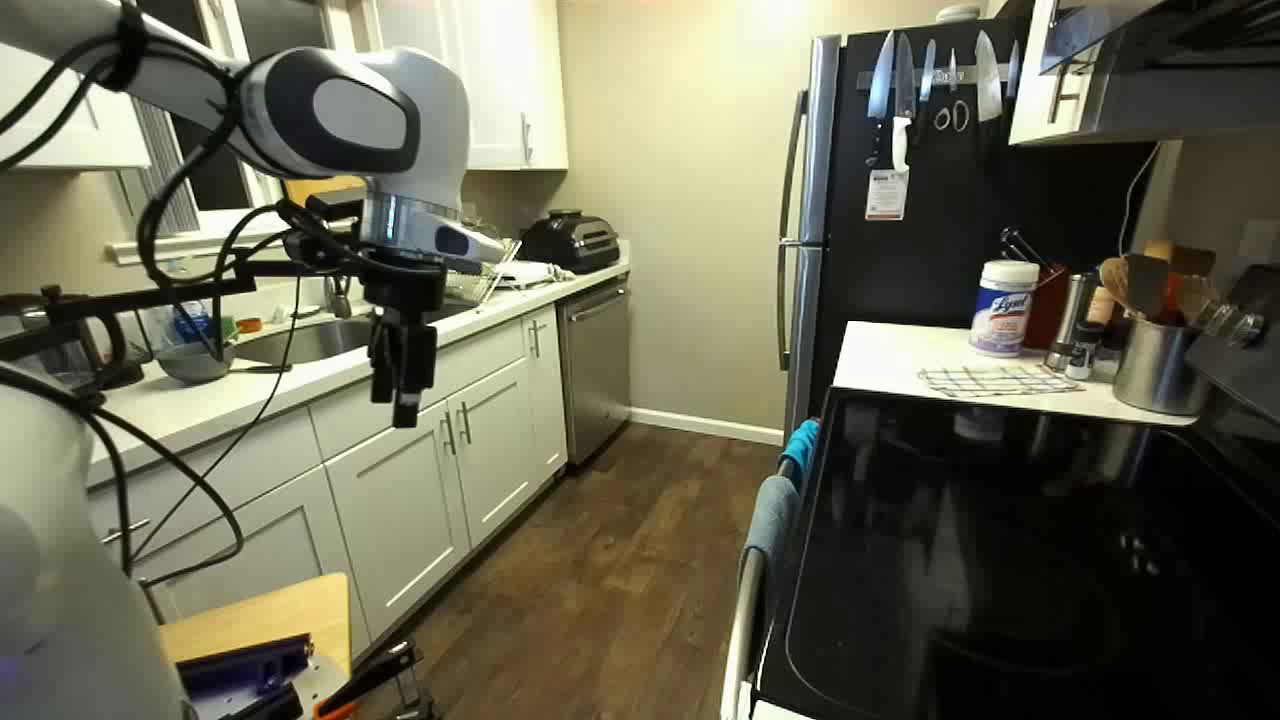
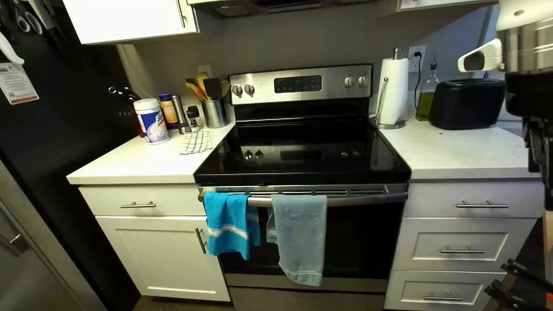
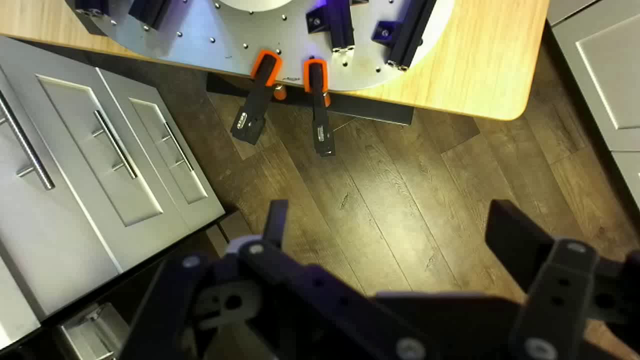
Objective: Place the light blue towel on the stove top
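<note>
In an exterior view, the pale towel (image 2: 301, 237) hangs on the handle (image 2: 367, 199), a bright towel (image 2: 227, 224) just left, paper roll (image 2: 394, 93) far right beside the stove top (image 2: 302, 160). The gripper (image 3: 393, 225) is spread wide.

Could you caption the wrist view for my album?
Open, empty claw above a brown floor, with two orange-tipped clamps at the edge of a wooden tabletop.

At near left in an exterior view, the arm (image 1: 345, 115) extends rightward above its white lower body (image 1: 60, 560), wrist (image 1: 410, 220) bent downward; the end effector (image 3: 390, 222) points down, its fingers (image 3: 517, 242) spread wide apart in the wrist view.
</note>
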{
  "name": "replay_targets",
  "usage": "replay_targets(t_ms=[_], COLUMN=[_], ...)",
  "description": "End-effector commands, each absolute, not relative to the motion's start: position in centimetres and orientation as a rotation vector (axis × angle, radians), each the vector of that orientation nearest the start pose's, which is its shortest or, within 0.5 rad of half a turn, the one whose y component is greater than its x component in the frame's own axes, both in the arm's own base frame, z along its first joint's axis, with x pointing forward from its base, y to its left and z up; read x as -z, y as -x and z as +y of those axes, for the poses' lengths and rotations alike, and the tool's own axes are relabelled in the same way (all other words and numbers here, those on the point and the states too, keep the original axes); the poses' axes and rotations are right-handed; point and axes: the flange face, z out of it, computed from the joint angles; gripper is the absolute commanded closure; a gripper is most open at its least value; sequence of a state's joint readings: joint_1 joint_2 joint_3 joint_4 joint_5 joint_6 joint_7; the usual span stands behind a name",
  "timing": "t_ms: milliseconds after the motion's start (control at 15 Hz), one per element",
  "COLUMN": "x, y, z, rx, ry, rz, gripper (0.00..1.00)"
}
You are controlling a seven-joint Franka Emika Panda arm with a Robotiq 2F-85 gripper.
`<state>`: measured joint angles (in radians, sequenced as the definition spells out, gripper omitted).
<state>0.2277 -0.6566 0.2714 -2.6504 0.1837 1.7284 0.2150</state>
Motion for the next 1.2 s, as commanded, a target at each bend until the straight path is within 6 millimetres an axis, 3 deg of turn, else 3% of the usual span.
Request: replay_targets(t_ms=[0, 267, 533, 867, 1133], x=[-41.7, -41.8, -41.8, -41.9, -40.0], y=[-27.2, -27.5, -30.6, -36.7, -42.1], z=[16.4, 16.2, 14.9, 13.8, 14.3], rx=[-0.428, -0.421, -0.415, -0.317, -0.261], ry=[3.181, 3.177, 3.172, 3.197, 3.201], rz=[-0.242, -0.247, -0.231, -0.309, -0.387], gripper=[0.0, 0.0, 0.0, 0.0, 0.0])
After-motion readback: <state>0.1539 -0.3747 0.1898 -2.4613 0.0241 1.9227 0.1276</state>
